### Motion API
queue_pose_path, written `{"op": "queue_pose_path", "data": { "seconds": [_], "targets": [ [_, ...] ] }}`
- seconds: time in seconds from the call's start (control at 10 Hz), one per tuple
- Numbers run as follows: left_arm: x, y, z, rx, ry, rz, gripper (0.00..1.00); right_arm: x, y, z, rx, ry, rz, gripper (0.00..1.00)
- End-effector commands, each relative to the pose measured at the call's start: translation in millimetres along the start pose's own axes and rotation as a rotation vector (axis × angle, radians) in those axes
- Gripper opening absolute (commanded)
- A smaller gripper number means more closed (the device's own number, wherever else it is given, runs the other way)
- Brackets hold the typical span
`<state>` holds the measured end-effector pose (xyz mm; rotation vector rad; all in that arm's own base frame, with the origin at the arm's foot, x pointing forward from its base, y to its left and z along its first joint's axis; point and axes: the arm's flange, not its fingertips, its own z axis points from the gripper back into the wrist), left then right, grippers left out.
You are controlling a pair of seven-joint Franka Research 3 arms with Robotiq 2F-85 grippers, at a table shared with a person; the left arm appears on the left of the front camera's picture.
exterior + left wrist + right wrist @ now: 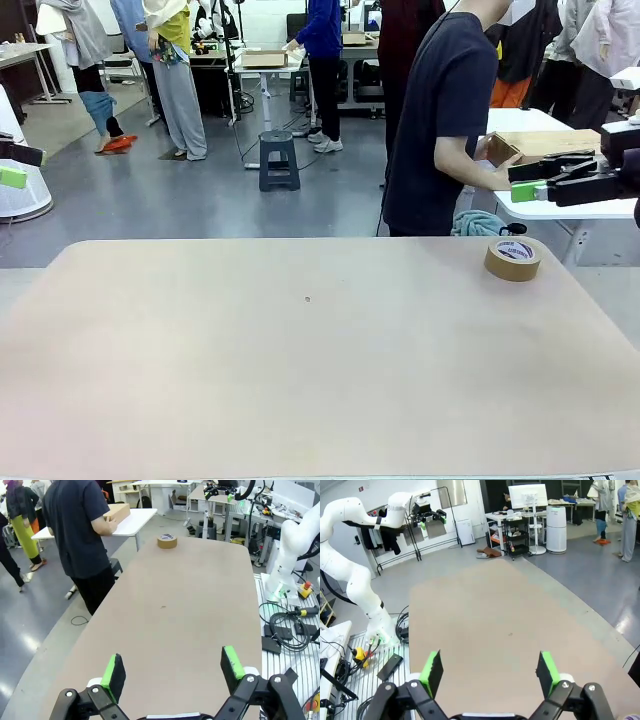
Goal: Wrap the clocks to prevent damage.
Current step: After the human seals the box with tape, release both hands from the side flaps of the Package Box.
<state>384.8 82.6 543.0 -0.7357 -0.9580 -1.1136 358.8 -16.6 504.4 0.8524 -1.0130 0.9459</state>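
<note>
The clocks are out of view. My left gripper (172, 667) hangs open high at the tan table's left side, nothing between its green pads; it shows at the left edge of the front view (10, 165). My right gripper (490, 672) is open too, empty, held high at the table's right side (530, 178). A person (440, 120) stands at the far side, turned away, hands on a cardboard box (535, 145) on a white side table.
A roll of brown packing tape (513, 259) lies flat near the table's far right corner, also seen in the left wrist view (167, 541). The other arm's white base (292, 550) and loose cables (280, 625) stand beside the table. People stand farther back.
</note>
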Motion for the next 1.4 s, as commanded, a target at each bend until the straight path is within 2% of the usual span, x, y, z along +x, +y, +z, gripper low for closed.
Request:
{"op": "queue_pose_path", "data": {
  "seconds": [0.0, 1.3],
  "targets": [
    [2.2, -0.3, -11.2, -0.033, -0.002, -0.006, 1.0, 3.1, -0.7, 2.5, -0.002, -0.02, 0.007, 1.0],
    [2.2, -0.3, -11.2, -0.033, -0.002, -0.006, 1.0, 3.1, -0.7, 2.5, -0.002, -0.02, 0.007, 1.0]
  ]
}}
